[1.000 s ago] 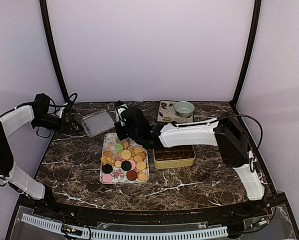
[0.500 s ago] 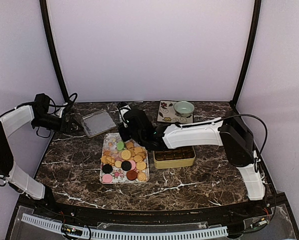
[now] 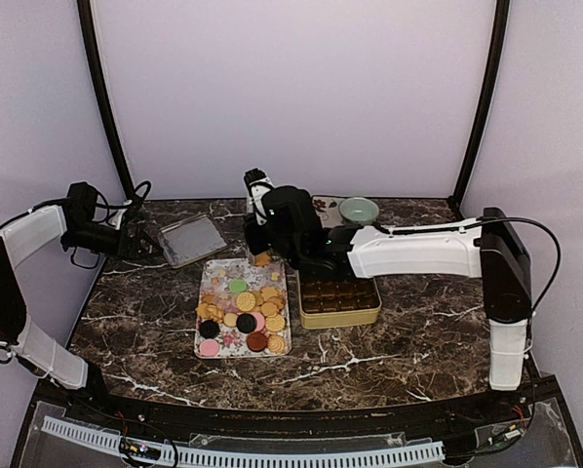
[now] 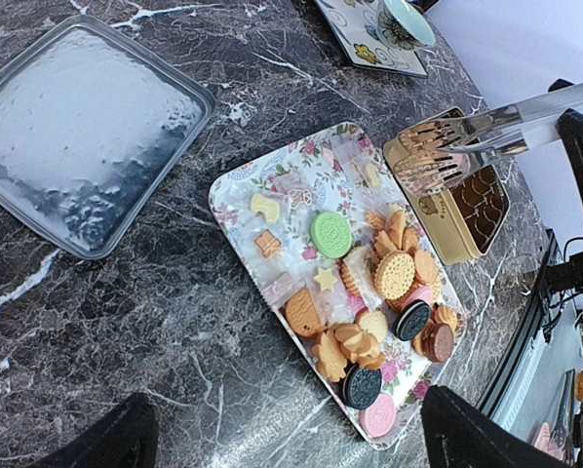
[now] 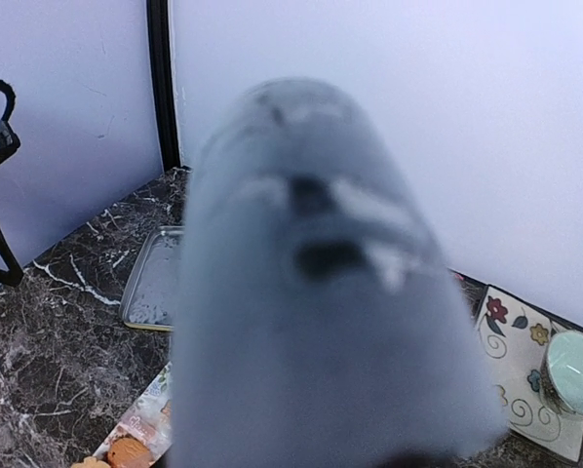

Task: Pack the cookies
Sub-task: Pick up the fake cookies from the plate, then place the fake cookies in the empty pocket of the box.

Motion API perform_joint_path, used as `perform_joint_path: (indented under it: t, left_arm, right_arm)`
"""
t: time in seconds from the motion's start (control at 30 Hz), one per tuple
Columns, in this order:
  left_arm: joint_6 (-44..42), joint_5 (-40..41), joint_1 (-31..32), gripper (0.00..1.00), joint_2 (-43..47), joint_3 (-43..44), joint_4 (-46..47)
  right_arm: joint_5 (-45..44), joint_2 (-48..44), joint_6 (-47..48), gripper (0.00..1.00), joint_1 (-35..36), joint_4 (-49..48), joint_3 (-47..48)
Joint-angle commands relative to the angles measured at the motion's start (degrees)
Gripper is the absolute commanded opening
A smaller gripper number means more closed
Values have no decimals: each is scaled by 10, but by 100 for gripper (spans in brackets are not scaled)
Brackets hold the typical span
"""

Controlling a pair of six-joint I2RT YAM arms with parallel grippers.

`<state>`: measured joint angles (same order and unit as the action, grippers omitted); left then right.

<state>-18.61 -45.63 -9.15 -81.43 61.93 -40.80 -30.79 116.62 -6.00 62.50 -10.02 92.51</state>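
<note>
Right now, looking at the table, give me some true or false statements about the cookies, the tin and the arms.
Cookies lie on the flowery tray. True.
The gold tin is left of that tray. False: from the top camera it is on the right.
The left gripper grips a cookie. False: it is open and empty.
A green bowl stands at the back of the table. True.
The right gripper holds tongs. True.
</note>
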Motion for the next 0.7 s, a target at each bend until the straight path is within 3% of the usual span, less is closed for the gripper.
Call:
perform_joint_path:
  t: [0.0, 0.33, 0.67]
  left_arm:
    - [1, -12, -3, 97, 14, 6, -10]
    - [-1, -16, -3, 97, 15, 7, -10]
    - [0, -15, -3, 97, 14, 5, -9]
  right_arm:
    - [-35, -69, 4, 32, -10, -47, -57]
    - [-79, -167, -41, 33, -41, -78, -217]
    - [-77, -173, -51, 34, -48, -84, -236]
